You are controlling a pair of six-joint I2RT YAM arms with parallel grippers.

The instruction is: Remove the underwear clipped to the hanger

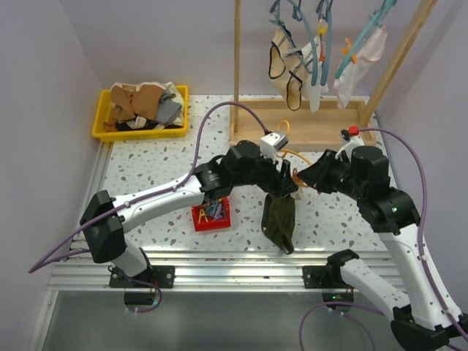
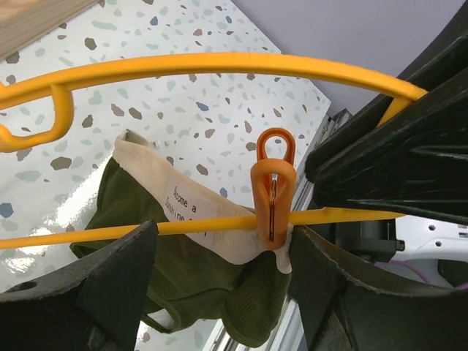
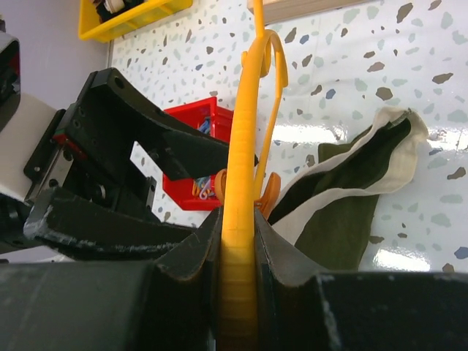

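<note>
— Speckled tabletop [image 1: 146, 168] under everything, and the hanger [image 2: 219, 64] apart from the wooden rack [image 1: 236, 66] at the upper right. Why was it in mid-air at the centre of the top view?

— My right end effector [image 3: 238, 223] was clamped tight on the hanger's yellow frame, edge-on in the middle of its own view. That held it off the tabletop so the garment hung free.

— And the underwear [image 1: 280, 216]?

— Olive, with a cream waistband, it dangled from the lower bar just below centre of the top view, pinched there by one orange clip [image 2: 273, 194]. Whether another held the far end, I could not tell.

— So what was your left doing?

— My left end effector [image 2: 228, 234] stood wide, one finger at the lower left and one at the lower right of its view, clip and waistband between them. I judge it was placed to squeeze the clip open.

— The red bin [image 1: 210, 216]?

— Left of the underwear, with clips in it; a likely home for this one.
</note>
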